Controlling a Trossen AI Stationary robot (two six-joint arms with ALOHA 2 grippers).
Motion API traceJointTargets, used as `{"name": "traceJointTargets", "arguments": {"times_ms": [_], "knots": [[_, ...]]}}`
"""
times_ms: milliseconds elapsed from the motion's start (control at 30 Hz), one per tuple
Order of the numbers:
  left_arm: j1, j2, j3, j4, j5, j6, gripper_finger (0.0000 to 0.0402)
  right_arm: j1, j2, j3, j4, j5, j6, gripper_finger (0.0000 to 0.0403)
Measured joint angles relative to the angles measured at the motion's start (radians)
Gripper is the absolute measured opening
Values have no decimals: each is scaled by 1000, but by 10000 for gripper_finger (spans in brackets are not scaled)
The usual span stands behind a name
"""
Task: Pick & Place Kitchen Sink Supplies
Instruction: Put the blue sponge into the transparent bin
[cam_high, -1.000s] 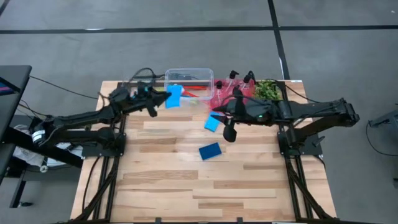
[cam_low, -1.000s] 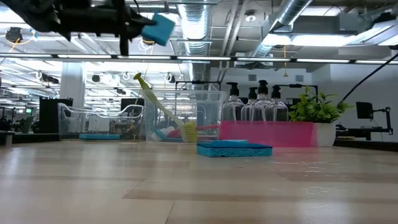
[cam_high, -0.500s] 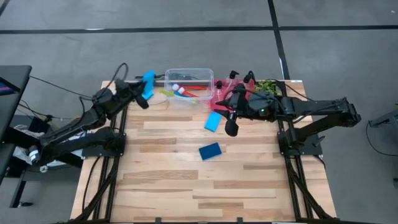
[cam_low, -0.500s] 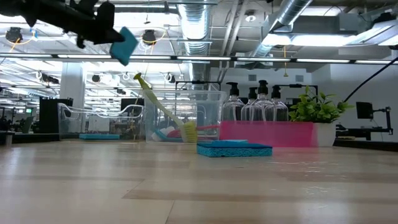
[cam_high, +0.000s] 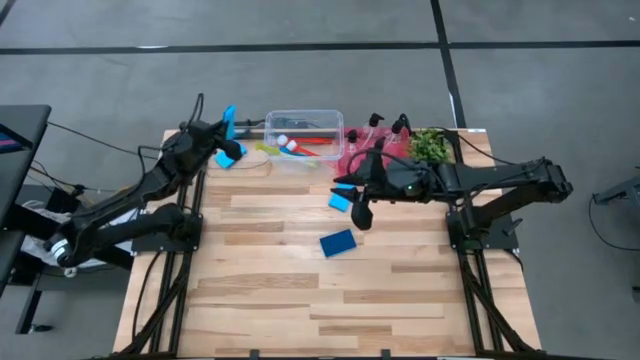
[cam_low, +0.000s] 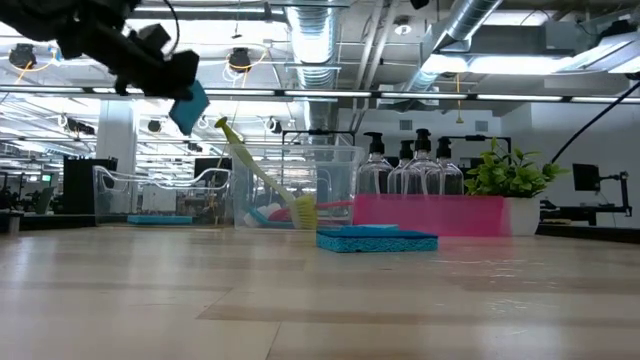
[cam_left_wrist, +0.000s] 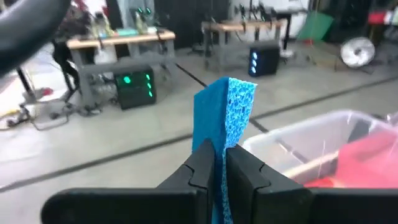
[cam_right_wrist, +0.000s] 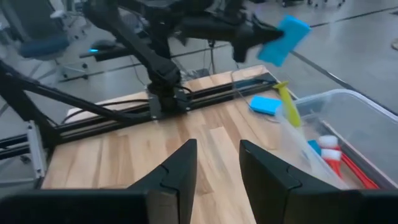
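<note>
Wooden table (cam_high: 300, 290) spanning the frame, both arms reaching in over its far half. Clear tub (cam_high: 303, 128) at the far edge, holding the red brush (cam_high: 312, 143) and the yellow-green brush (cam_low: 262, 176), the latter leaning on the rim with its handle poking up and out, presumably too long to lie flat inside. Red tray (cam_low: 428, 214) just right of the tub, carrying the pump bottles (cam_low: 405, 166) upright, likely grouped there to keep them from tipping; leafy plant (cam_high: 430, 143) beside it, not part of the job. Left gripper (cam_high: 226, 141) raised well above the table near the far-left corner, left of the tub, clamped tight on a blue sponge (cam_left_wrist: 225, 118) gripped by its lower edge so most of the body stands clear of the fingers; height probably chosen to clear the tub wall. Right gripper (cam_high: 357, 210) high over the table centre, jaws narrowly apart and empty in the wrist view, hovering above a second sponge (cam_high: 341, 199) lying just in front of the tray, seemingly lined up as the next pick. Third sponge (cam_high: 338, 243) flat on the bare wood nearer the front, untouched.
</note>
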Motion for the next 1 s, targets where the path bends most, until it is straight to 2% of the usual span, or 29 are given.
{"name": "traceJointTargets", "arguments": {"times_ms": [133, 200, 433, 667, 1000], "knots": [[50, 77, 0, 1, 131, -1, 26, 6, -5, 0, 8, -1, 0, 114], [59, 110, 0, 1, 155, -1, 28, 4, -5, 0, 7, -2, 0, 114], [70, 175, 0, 1, 157, -10, 70, 10, -5, 0, -8, -1, 28, 114], [70, 203, 0, -8, 157, -129, 122, 79, -5, 0, -9, -4, 82, 114], [58, 183, 0, -15, 184, -185, 136, 166, 23, 0, 68, -4, 82, 114]]}}
